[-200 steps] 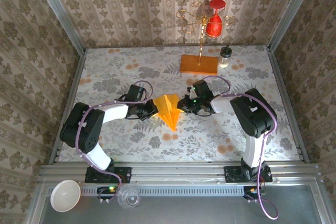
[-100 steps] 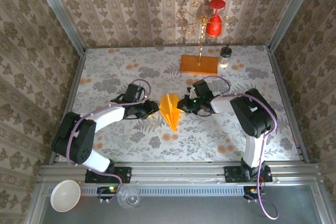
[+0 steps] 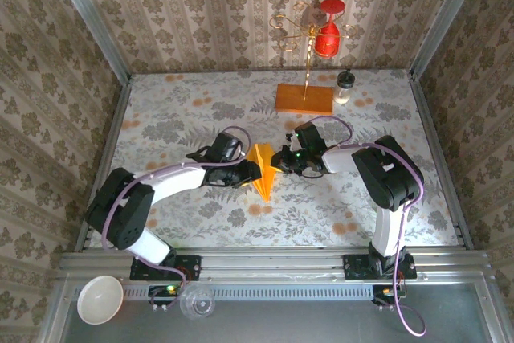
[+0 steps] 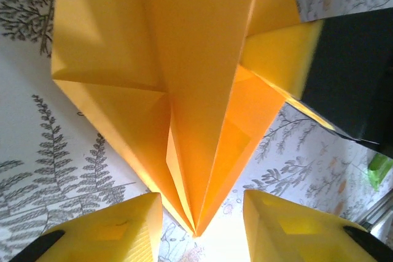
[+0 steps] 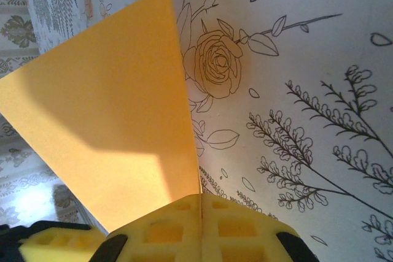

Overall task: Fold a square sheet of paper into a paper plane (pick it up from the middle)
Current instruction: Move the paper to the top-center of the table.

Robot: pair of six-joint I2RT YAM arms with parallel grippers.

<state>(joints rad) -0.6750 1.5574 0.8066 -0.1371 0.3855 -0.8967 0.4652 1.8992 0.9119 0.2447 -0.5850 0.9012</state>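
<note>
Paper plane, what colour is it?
Plain orange-yellow all over, no marks. You can see the paper plane best in the left wrist view.

Creased orange-yellow paper plane [image 3: 263,174], nose toward near side.

No lettering, label, brand, number or sign is legible to me on any surface; the folded paper [image 4: 202,90] ahead of my left fingers [image 4: 110,231] is unmarked.

Tabletop [image 3: 177,110]: grey-white floral covering with orange blossoms. Walls: beige striped damask wallpaper, with the back wall [image 3: 201,14] at 12 o'clock and side walls [image 3: 40,118] at 9 and 3 o'clock. Aluminium posts [image 3: 90,18] stand at the 11 and 1 o'clock corners. An aluminium rail [image 3: 273,263] runs along 6 o'clock. Lighting: bright.
</note>
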